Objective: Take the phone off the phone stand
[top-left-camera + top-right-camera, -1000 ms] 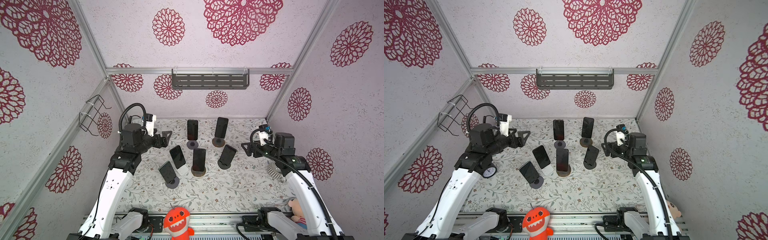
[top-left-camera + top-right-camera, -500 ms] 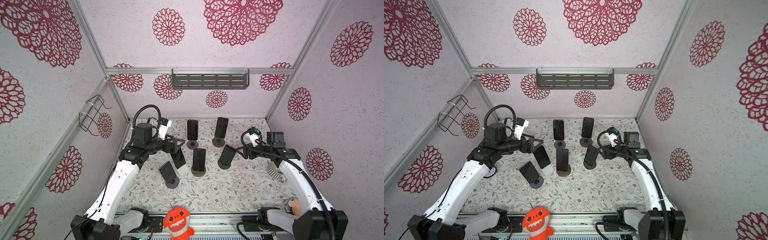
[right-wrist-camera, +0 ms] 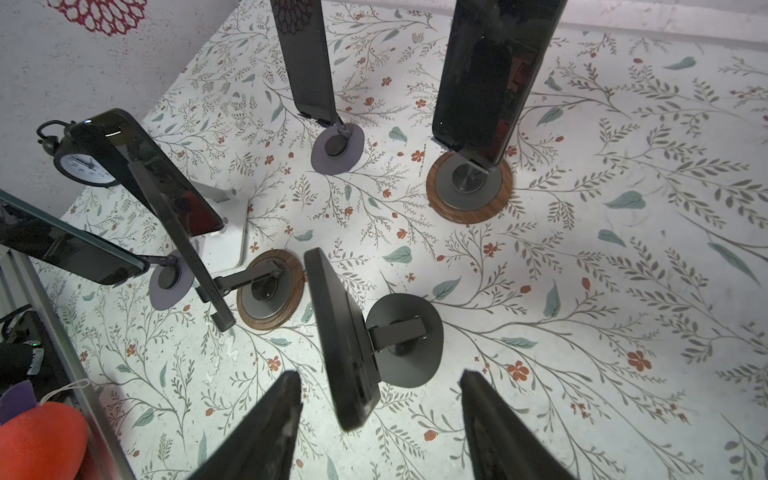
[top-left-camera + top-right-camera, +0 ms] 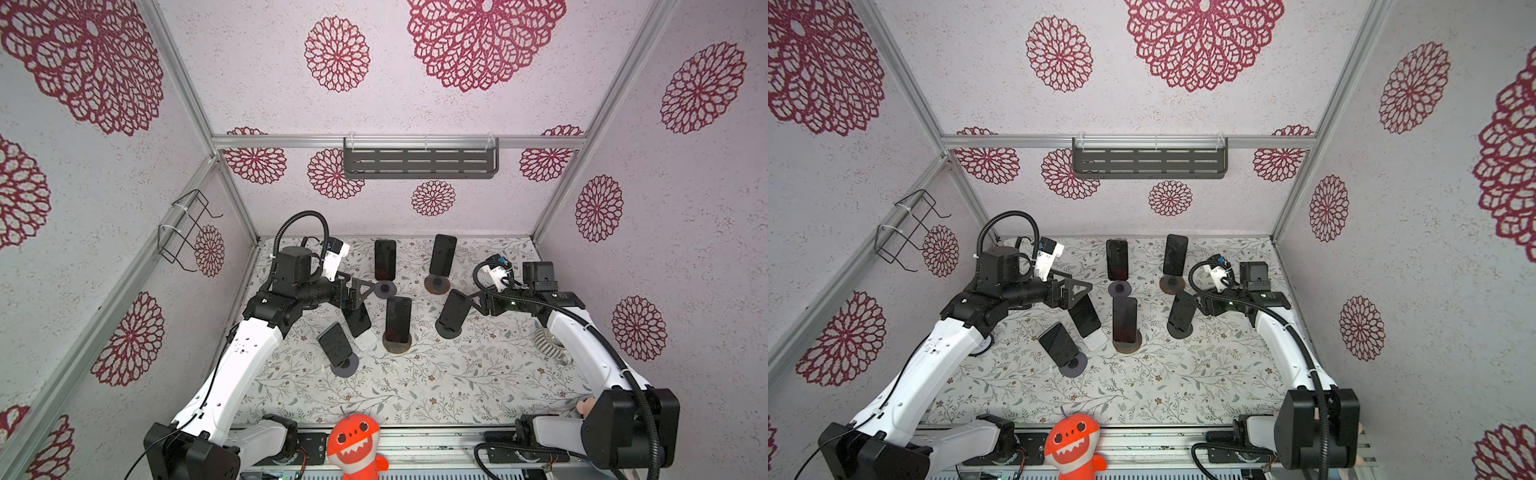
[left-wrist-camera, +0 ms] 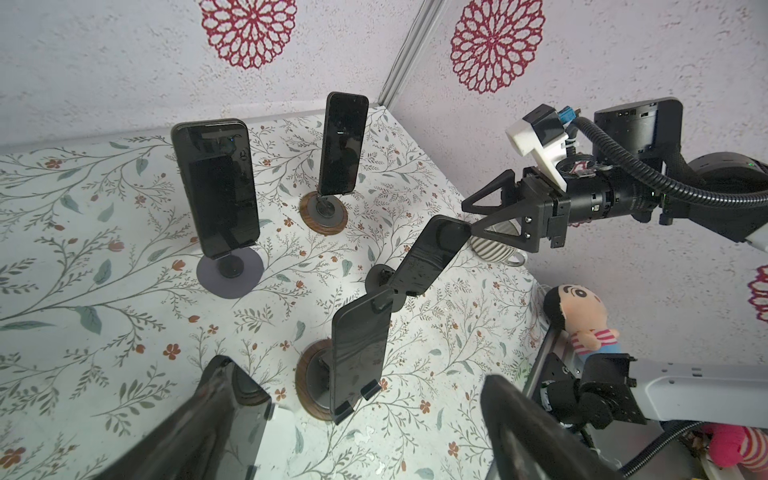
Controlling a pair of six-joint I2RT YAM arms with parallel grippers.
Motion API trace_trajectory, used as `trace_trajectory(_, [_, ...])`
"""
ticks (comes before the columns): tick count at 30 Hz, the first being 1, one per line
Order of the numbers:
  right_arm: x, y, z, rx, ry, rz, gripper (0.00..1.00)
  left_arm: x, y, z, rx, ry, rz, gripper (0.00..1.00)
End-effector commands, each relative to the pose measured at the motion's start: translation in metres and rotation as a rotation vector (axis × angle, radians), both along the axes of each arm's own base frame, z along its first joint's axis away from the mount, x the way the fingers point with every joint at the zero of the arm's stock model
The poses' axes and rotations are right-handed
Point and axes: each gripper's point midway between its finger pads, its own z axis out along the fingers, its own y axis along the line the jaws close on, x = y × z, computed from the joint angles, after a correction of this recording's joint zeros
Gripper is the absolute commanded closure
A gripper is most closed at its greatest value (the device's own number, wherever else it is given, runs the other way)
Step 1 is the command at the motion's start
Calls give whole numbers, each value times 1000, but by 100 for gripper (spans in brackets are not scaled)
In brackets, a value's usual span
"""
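**Left to right, in both top views.**

**(a)** My left claw (image 4: 360,296) hangs over the upper end of a neighbouring phone (image 4: 358,319), which leans on a white stand (image 4: 368,341). Its jaws are spread wide. In the left wrist view they stand far apart and pinch nothing.

**(b)** The phone (image 4: 453,308) that I take to be the task's own sits right of centre. It is tilted in its phone stand (image 4: 449,331), a black stand with a round base on the counter (image 4: 478,386).

**(c)** My right claw (image 4: 468,300) reaches in from the right at that phone's upper end. In the right wrist view its fingers (image 3: 257,432) straddle the top edge, one on the screen side and one on the side of the stand's arm. Counter shows in the gap on either side, so the claw is spread around the phone and not pinching it. In the left wrist view one fingertip lies at the phone's top corner, and I cannot tell whether it touches.

**Step in hand (my judgement).** The right claw is placed for the grasp and only the closing remains. The phone is not lifted, and its lower end rests in the cradle.

**Next move (my judgement).**
- I close the jaws squarely on the two flat faces near the top, clear of the stand's arm.
- I then draw the phone up along its own tilt, so that it leaves the cradle without dragging the base.
- The stand looks light and may slide or tip.
- The left claw is free to steady the stand.
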Motion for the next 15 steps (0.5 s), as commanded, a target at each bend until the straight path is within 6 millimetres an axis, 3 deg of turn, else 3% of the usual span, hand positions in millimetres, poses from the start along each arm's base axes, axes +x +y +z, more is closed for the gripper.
trace_trajectory(1, [2, 11, 7, 23, -34, 44, 40, 2, -1, 13, 3, -53, 1, 1])
trace_trajectory(9, [3, 22, -2, 57, -12, 53, 45, 6, 2, 7, 11, -45, 33, 0])
trace_trajectory(15, [4, 19, -5, 35, 18, 36, 53, 7, 4, 8, 8, -51, 47, 0])
